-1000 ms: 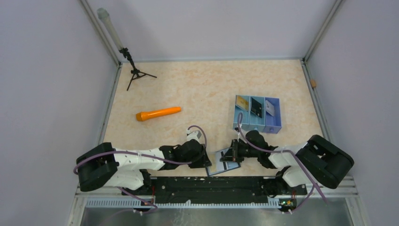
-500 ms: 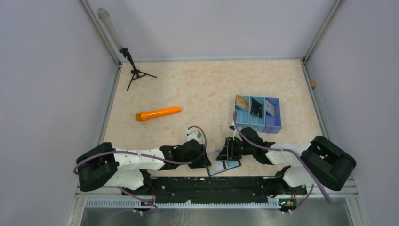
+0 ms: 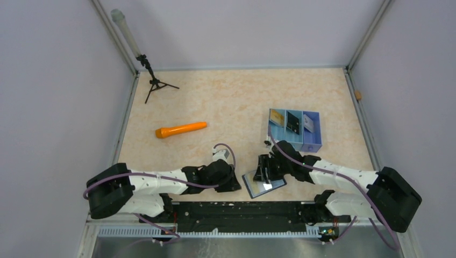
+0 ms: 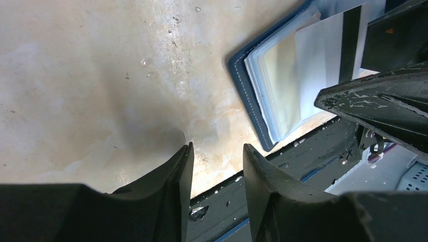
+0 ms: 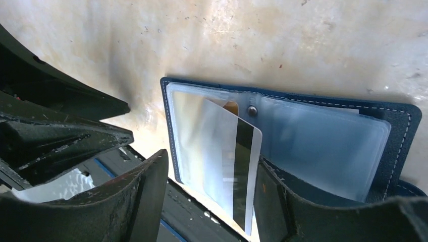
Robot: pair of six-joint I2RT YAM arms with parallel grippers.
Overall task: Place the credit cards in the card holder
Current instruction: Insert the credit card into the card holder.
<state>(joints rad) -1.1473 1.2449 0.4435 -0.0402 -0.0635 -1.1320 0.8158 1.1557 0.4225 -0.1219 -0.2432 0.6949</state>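
Note:
The card holder (image 3: 264,186) lies open near the table's front edge, navy outside with pale clear sleeves inside (image 5: 313,136). A white card with a black stripe (image 5: 224,156) lies aslant on its left page, its lower end past the holder's edge; I cannot tell if it sits in a sleeve. My right gripper (image 5: 212,169) is open, its fingers on either side of that card without clamping it. My left gripper (image 4: 218,148) stands open and empty just left of the holder (image 4: 260,91). Gold (image 3: 277,117), black (image 3: 293,122) and white (image 3: 307,123) cards lie in a blue tray (image 3: 312,145).
An orange torch-like object (image 3: 180,129) lies left of centre. A small black tripod (image 3: 155,83) with a tube stands at the far left corner. A black rail (image 3: 242,209) runs along the table's near edge, right beside the holder.
My right gripper has opened and let go of the striped card. The holder now lies flatter and slightly further right. The left arm has stayed still.

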